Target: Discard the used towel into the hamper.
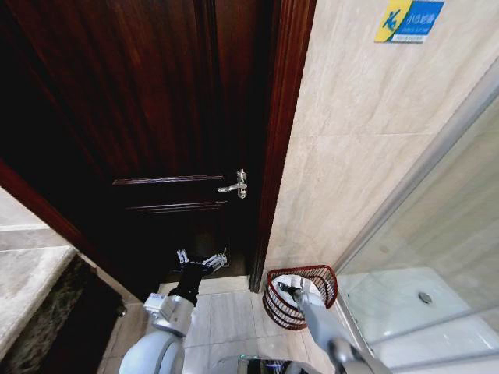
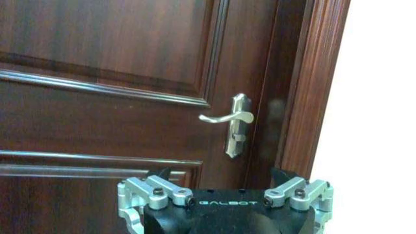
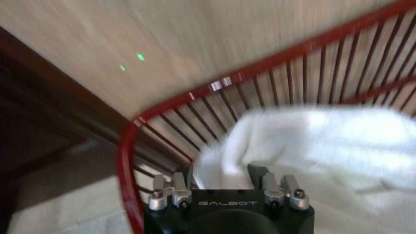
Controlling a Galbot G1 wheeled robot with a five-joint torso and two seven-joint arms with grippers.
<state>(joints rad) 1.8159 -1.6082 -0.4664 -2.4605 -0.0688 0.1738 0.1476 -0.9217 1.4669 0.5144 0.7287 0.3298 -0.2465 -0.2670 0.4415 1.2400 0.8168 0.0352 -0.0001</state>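
Hamper point(image 1: 300, 294) sits on the tiled floor point(image 1: 226, 319) in the corner, just beside the dark wood door frame point(image 1: 281, 140) and against the beige tiled wall point(image 1: 366, 156), w/ the glass shower panel point(image 1: 437, 257) on its other side. Red wire rim point(image 3: 195, 95) and thin vertical bars show close up in right wrist view. White towel point(image 3: 312, 151) lies bunched inside the hamper, folds reaching toward the rim.

Right pincer point(image 1: 287, 291) is down in the hamper mouth, arm reaching in from above. Its fingers point(image 3: 258, 171) are half open and releasing a fold of towel.

Left pincer point(image 1: 201, 260) hangs low in front of the closed door point(image 1: 156, 117), well apart from the hamper, fingers spread, nothing between them. Silver lever handle point(image 2: 231, 119) is ahead of it, higher on the door, not touched.
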